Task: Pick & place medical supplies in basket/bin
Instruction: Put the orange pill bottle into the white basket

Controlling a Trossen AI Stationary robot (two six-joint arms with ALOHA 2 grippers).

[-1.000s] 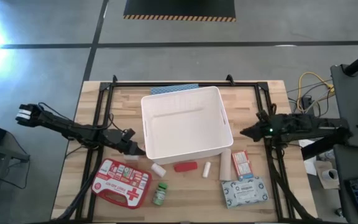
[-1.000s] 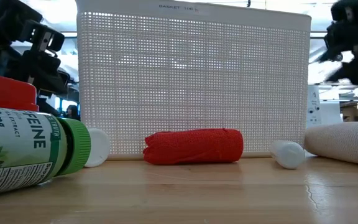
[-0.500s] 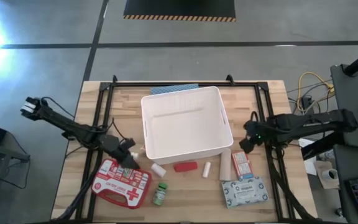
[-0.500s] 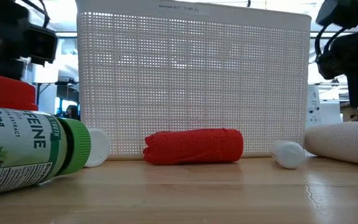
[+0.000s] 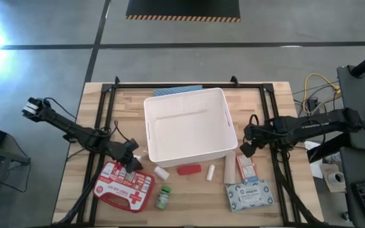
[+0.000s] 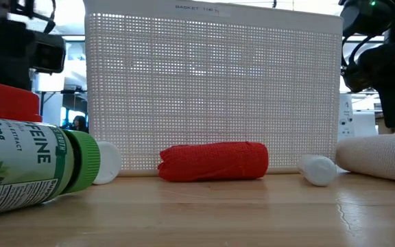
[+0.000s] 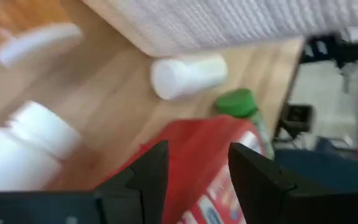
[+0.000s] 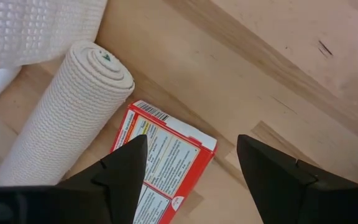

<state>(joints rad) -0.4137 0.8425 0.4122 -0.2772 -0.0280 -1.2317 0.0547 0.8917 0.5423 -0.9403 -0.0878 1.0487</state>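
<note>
The white tub [image 5: 189, 125] stands mid-table with nothing visible inside. Along its near side lie the red first-aid case [image 5: 124, 187], green bottle [image 5: 163, 197], red tube [image 5: 189, 169], white rolls [image 5: 161, 171], a beige roll [image 5: 230, 166], the red-white box [image 5: 246, 168] and the pale soft pack [image 5: 249, 194]. My left gripper [image 5: 132, 166] is open over the case's far edge [image 7: 197, 149]. My right gripper [image 5: 244, 149] is open above the box's far end [image 8: 166, 155], beside the beige roll [image 8: 67, 112].
A blue patterned item [image 5: 177, 90] lies behind the tub's far wall. A white bottle [image 7: 23, 143] sits close to the left gripper, by the tub's near left corner. Black frame rails run along the table's left, right and far sides. Bare wood shows near the right rail.
My left gripper has moved toward the near edge, from beside the tub's near left corner to over the red case. My right gripper has swung toward the near edge, ending above the red-white box. No item has moved.
</note>
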